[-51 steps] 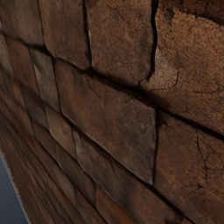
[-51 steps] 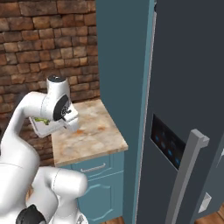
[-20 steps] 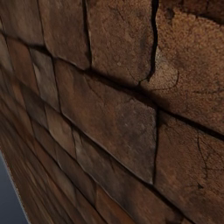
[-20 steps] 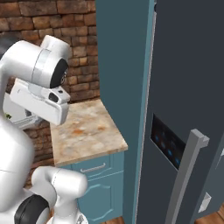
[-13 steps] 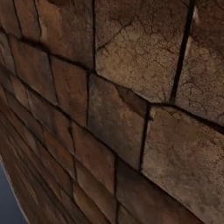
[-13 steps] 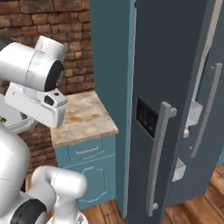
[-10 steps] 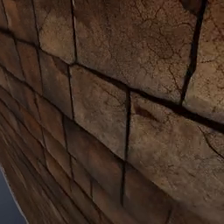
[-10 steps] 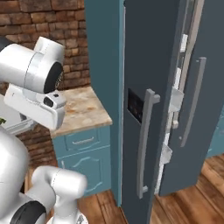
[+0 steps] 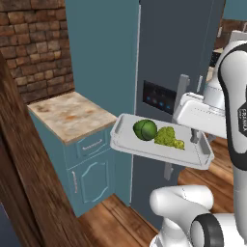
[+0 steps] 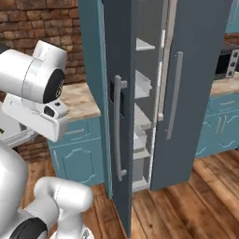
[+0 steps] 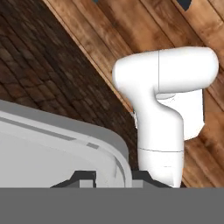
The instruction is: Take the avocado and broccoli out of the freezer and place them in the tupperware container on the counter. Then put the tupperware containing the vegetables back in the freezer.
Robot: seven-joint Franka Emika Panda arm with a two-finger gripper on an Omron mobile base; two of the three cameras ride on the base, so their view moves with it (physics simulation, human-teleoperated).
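Already loaded, the tray [image 9: 144, 148] rides pinched by its rim in the jaws [image 11: 113, 175].
Light, stiff plastic; avocado [image 9: 144, 130] and broccoli [image 9: 168, 137] sit loose beyond them; probably rolls if tilted.

From behind the arm's left we look forward at the freezer [image 9: 178, 53] and counter [image 9: 72, 116]; the right camera shares both, seeing the open door. Our hand camera faces down, close over the tray rim [image 11: 105, 146].

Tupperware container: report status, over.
Gripper shut on tupperware container rim, tray held level in the air. Avocado and broccoli inside, touching. Freezer door ajar, shelves visible; door between tray and shelves.
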